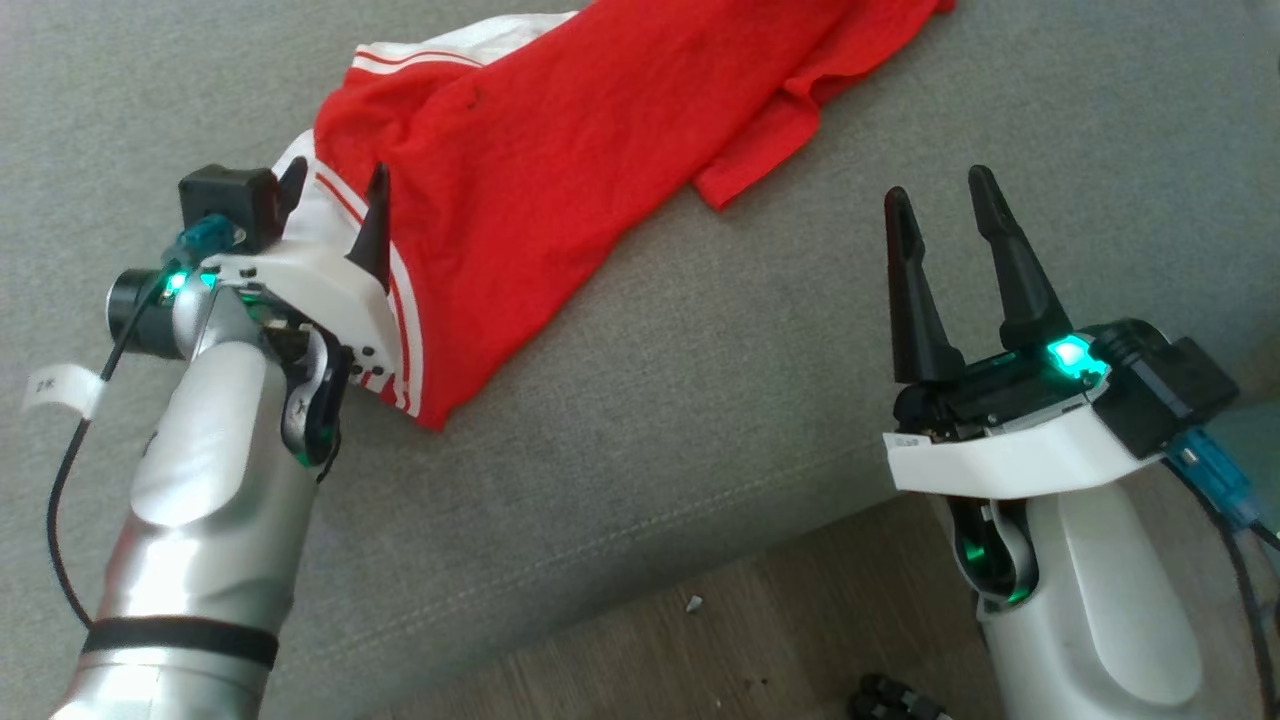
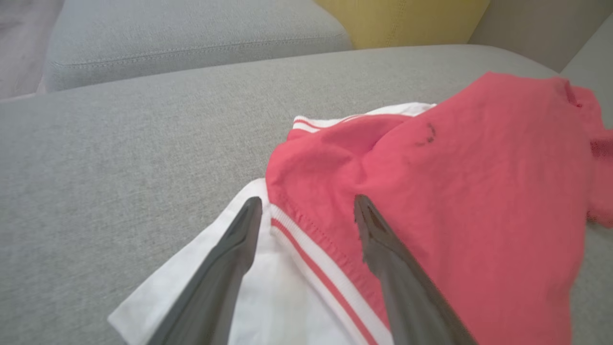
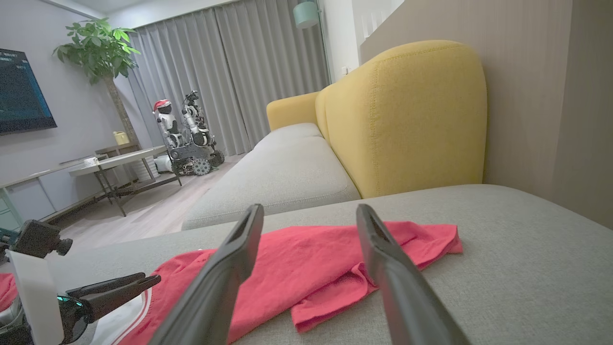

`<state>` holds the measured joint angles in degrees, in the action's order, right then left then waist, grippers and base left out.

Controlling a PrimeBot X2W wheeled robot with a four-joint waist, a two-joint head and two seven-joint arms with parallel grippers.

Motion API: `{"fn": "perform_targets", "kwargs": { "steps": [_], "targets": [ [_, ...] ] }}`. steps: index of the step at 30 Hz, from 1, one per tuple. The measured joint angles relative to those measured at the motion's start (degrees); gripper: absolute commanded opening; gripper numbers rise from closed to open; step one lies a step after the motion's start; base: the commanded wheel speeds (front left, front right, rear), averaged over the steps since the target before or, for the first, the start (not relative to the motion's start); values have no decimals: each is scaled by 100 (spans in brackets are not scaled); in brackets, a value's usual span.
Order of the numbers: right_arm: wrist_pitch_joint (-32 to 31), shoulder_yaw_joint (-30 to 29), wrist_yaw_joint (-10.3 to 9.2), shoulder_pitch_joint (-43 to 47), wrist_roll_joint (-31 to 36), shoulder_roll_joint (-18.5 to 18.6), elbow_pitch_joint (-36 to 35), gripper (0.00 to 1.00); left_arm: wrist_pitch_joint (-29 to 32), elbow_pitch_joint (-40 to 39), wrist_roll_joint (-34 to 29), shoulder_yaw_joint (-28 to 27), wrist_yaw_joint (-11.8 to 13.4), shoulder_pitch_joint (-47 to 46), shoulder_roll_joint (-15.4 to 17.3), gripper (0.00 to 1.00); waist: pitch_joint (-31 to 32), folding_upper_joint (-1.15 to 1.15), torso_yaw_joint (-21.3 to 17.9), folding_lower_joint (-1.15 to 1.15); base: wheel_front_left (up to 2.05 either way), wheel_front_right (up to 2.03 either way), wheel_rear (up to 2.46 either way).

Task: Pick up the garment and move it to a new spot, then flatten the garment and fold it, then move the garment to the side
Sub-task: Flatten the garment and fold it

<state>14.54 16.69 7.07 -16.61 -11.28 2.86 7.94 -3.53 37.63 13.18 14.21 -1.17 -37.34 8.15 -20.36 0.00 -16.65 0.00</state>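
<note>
Head view, nearest first: wood floor (image 1: 760,620) at btm, then front edge of grey sofa seat (image 1: 700,380). R gripper (image 1: 940,190) sits over that edge at lower right, fingers spread wide, nothing btwn them, well apart from the garment (image 1: 520,150). L gripper (image 1: 336,180) at left is over the garment's near corner, fingers also spread. One tip is over the white panel, the other over red cloth, w/ the red-and-white striped trim btwn them. Can't tell if the tips touch fabric; no cloth pinched. Garment is red w/ a white panel, lying crumpled on the seat from L gripper up to top centre, a sleeve end poking toward the R side. Farther back in right wrist view: yellow backrest (image 3: 407,115), 2nd grey cushion (image 3: 278,177), then table (image 3: 119,160), another robot (image 3: 184,134) by grey curtains (image 3: 230,72), plant (image 3: 98,48), dark screen (image 3: 19,91) on wall
</note>
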Motion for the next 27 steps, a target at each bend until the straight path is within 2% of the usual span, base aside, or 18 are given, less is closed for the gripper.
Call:
{"fn": "perform_targets", "kwargs": {
  "steps": [6,7,8,9,16,21,27],
  "targets": [
    [0,0,0,-2,-18,0,-25,100,-12,486,-51,98,-40,-198,38,100,-79,0,-66,0,0,0,0],
    [0,0,0,-3,-18,-1,-25,100,-16,553,-51,129,-81,-234,38,76,-84,0,-65,0,0,0,0],
    [0,0,0,-5,-19,-1,-26,100,-16,623,-51,160,-132,-271,38,26,-87,0,-62,0,0,0,0],
    [0,0,0,-5,-18,-1,-27,100,-26,680,-51,188,-176,-312,36,0,-90,0,-56,0,0,0,0],
    [0,-3,0,-5,-18,-1,-15,100,-662,737,88,153,-244,-483,-24,0,0,0,7,0,0,0,0],
    [0,4,0,-5,-18,-1,29,100,-877,710,230,23,-286,-600,-13,0,158,0,53,0,0,0,0],
    [0,103,0,-8,-65,0,70,100,-866,686,59,55,-339,-1451,389,0,300,0,-34,0,0,0,0]
  ]
}}
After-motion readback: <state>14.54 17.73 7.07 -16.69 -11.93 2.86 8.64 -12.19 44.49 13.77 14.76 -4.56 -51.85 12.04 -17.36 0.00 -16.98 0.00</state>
